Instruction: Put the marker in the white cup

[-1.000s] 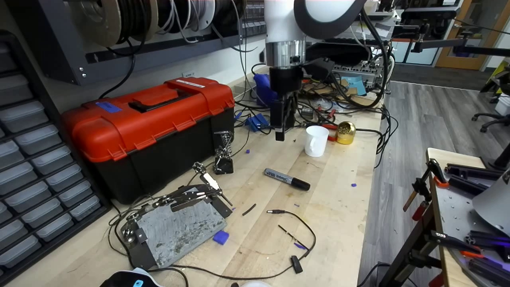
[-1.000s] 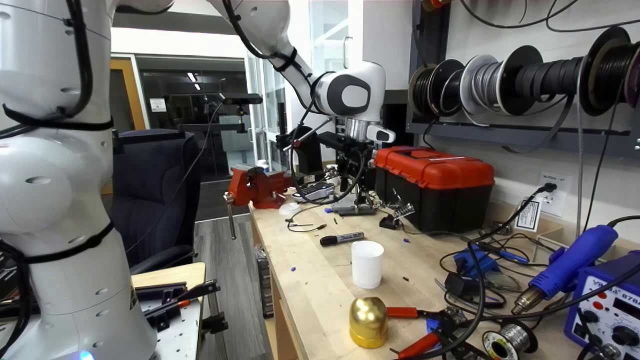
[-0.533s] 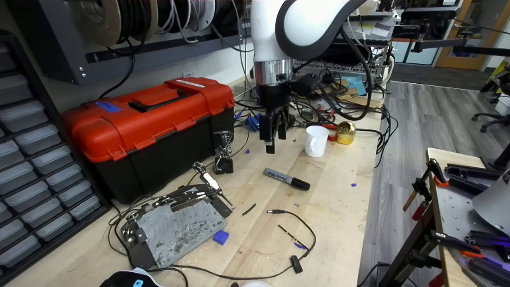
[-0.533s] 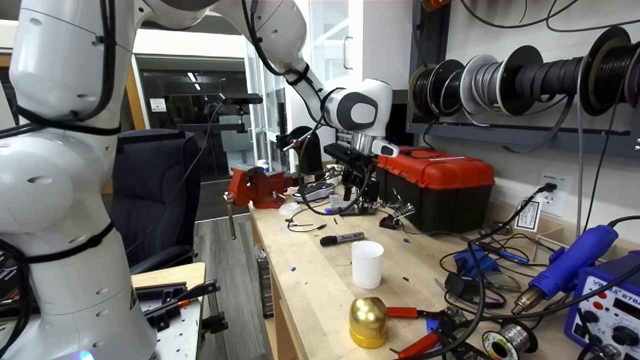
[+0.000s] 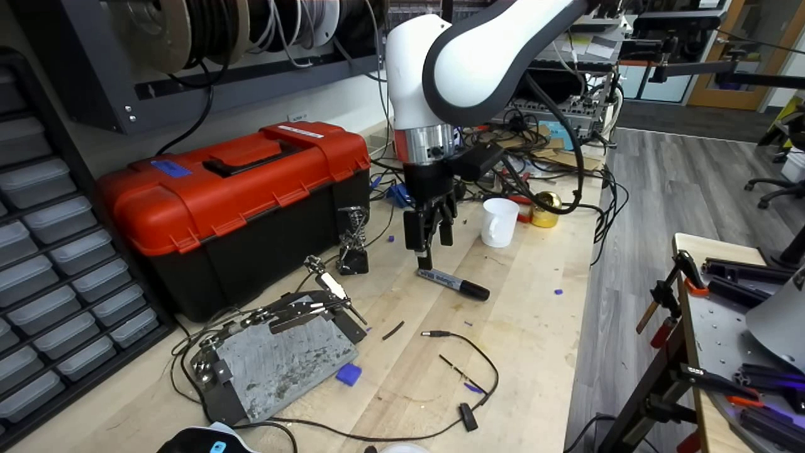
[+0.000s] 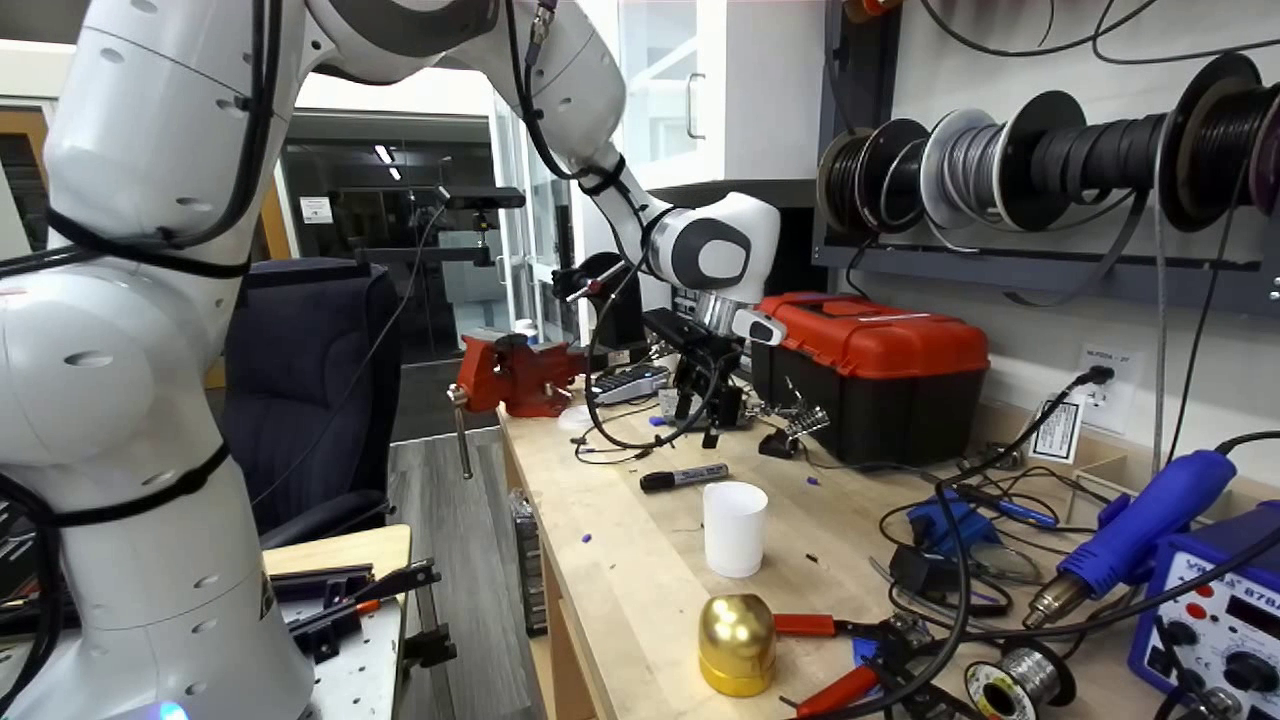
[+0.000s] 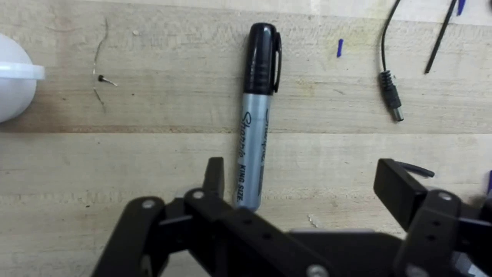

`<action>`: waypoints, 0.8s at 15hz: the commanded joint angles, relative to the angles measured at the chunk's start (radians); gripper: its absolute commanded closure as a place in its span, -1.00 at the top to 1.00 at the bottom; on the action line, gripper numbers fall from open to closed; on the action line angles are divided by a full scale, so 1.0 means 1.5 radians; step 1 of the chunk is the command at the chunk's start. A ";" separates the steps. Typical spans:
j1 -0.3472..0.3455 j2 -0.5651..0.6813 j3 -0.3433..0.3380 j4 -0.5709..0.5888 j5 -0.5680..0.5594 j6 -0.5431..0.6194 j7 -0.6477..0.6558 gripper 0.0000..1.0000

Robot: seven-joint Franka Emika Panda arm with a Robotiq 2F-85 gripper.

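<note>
The marker lies flat on the wooden bench, grey-barrelled with a black cap. It shows in both exterior views and in the wrist view, cap pointing up the picture. My gripper is open and empty, its fingers wide apart. In the wrist view the barrel's tail end lies between the fingers, close to the left one. The gripper also shows in both exterior views, above the marker's grey end; its exact height is hard to tell. The white cup stands upright, with a handle; its edge shows in the wrist view.
A red and black toolbox stands along the wall. A helping-hands stand and a grey plate lie near it. A gold tip cleaner stands by the cup. Thin cables lie on the bench.
My gripper has moved down and toward the marker, coming lower over its grey end. The marker and the cup have not moved.
</note>
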 commanded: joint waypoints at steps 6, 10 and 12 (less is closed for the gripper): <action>0.004 0.031 -0.007 0.001 0.016 0.008 0.046 1.00; 0.004 0.048 -0.009 0.010 0.017 0.000 0.044 1.00; 0.003 0.055 -0.009 0.014 0.017 -0.002 0.042 1.00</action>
